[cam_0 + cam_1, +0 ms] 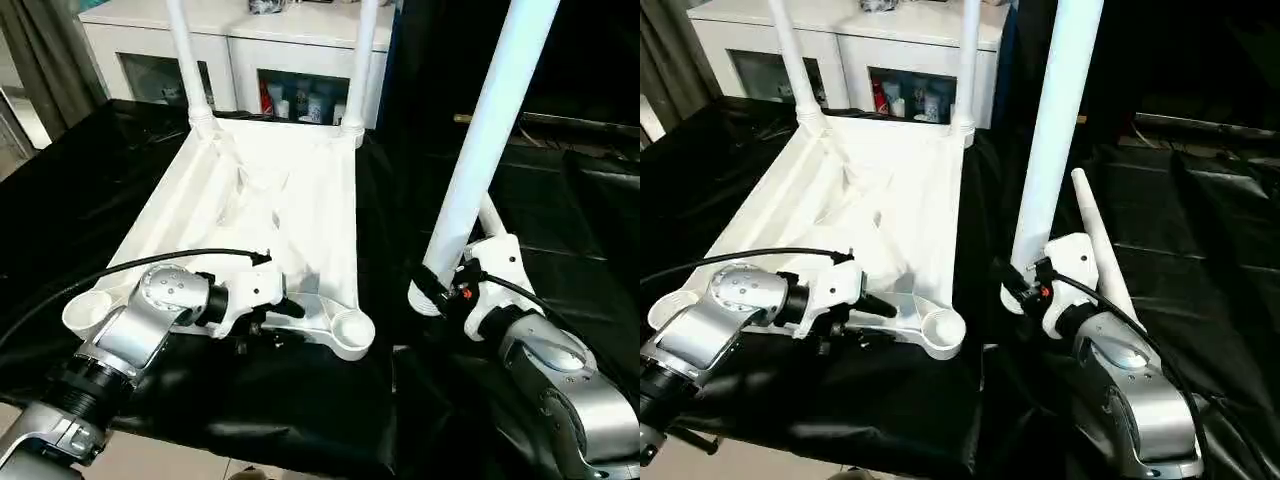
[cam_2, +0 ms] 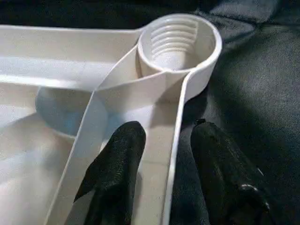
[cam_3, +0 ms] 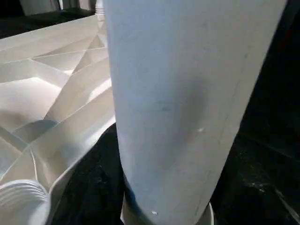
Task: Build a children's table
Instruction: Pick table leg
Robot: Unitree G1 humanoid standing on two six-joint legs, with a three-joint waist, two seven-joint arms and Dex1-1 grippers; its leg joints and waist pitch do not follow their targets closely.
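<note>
Straddling table rim (image 2: pixel 174 140), left fingers (image 2: pixel 115 173)

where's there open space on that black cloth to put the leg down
Bare black cloth lies right of the upside-down white plastic table top, beyond the right gripper holding the long white tubular leg. Crowded: the near edge, where the left gripper straddles the rim.

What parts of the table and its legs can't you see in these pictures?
- Tops of the two screwed-in legs: cut off by the head views' upper edge.
- Top of the leg held by the right end effector: cut off likewise.
- Fourth leg: lower end hidden behind the right arm.
- Table top near-left socket: partly hidden by the left arm.
</note>
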